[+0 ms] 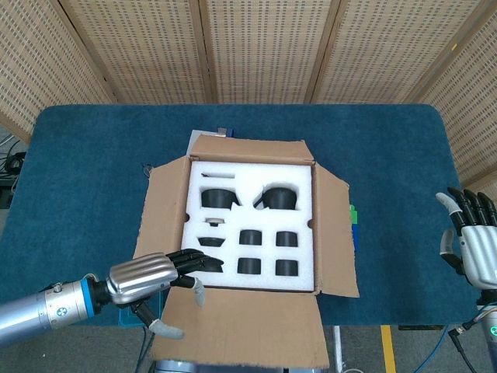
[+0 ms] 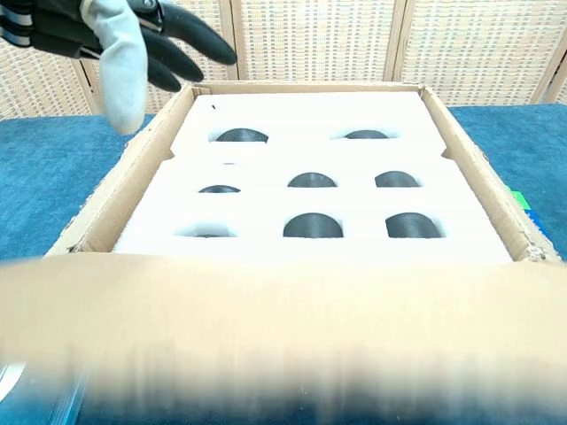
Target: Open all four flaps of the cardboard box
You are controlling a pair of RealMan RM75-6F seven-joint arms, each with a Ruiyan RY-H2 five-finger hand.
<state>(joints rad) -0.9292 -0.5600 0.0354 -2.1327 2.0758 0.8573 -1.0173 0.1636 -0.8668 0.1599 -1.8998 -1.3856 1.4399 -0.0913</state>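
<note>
The cardboard box [image 1: 326, 233] sits mid-table with white foam [image 1: 252, 186] and several black cut-outs showing inside. Its near flap [image 1: 248, 326] lies folded out flat over the table's front edge; in the chest view this flap [image 2: 283, 328] is a blurred band across the bottom. The left flap [image 1: 159, 210], right flap [image 1: 334, 237] and far flap [image 1: 248, 146] are spread outward. My left hand [image 1: 155, 276] hovers at the box's near left corner, fingers extended, holding nothing; it shows at the chest view's top left as well, the left hand [image 2: 106, 35]. My right hand [image 1: 470, 237] is open at the table's right edge.
A blue table [image 1: 93, 171] carries the box. Green and blue items [image 1: 354, 225] peek out beside the right flap. Something white with a grey piece [image 1: 221, 132] lies behind the far flap. Wooden panelled walls stand behind.
</note>
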